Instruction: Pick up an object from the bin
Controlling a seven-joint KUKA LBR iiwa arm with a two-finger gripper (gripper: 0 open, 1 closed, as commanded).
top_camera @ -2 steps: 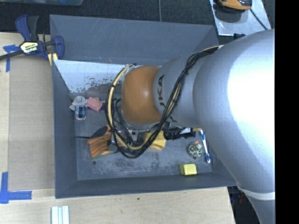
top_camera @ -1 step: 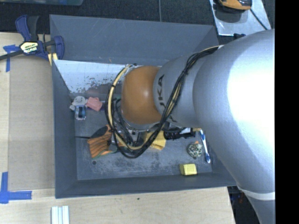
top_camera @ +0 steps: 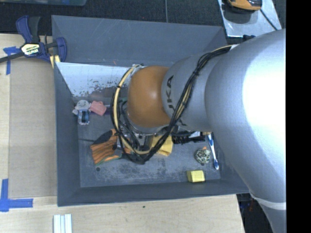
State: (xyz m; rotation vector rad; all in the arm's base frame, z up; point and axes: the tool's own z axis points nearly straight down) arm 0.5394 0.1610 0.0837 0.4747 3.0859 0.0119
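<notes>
My gripper (top_camera: pixel 137 141) is low in the middle of the bin, mostly hidden under the arm's orange cover and cables. Just left of it lies an orange and brown striped thing (top_camera: pixel 103 150), touching or nearly touching the gripper's body. A yellow thing (top_camera: pixel 166 147) pokes out from under the gripper on its right side. I see nothing held.
A pink piece (top_camera: pixel 98 108) and a small blue and white thing (top_camera: pixel 82 113) lie at the back left. A yellow block (top_camera: pixel 196 176) sits near the front wall. To the right are a speckled ball (top_camera: pixel 202 155), a blue stick (top_camera: pixel 213 155) and a black item (top_camera: pixel 188 139). The arm covers part of the bin's right half.
</notes>
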